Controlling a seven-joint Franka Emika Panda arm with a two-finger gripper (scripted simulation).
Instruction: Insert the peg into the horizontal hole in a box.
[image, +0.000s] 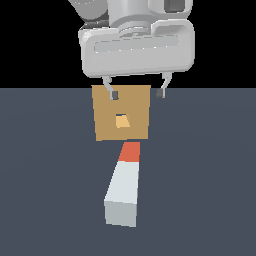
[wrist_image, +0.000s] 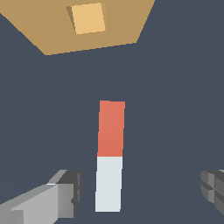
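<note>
The peg (image: 125, 181) lies flat on the dark floor, with its red-orange end (image: 131, 152) toward the tan box (image: 105, 125) and its pale grey end nearest the exterior camera. The hole (image: 121, 121) shows as a lighter square in the middle of the box's face. My gripper (image: 137, 93) hangs open above the scene, and one of its fingertips (image: 114, 94) overlaps the box's top edge in the exterior view. In the wrist view the peg (wrist_image: 109, 157) runs below and between the two fingers (wrist_image: 65, 192), closer to one of them and untouched. Beyond it are the box (wrist_image: 48, 26) and the hole (wrist_image: 89, 18).
A flat dark grey-blue floor (image: 210, 190) spreads around the peg and box. Nothing else stands on it.
</note>
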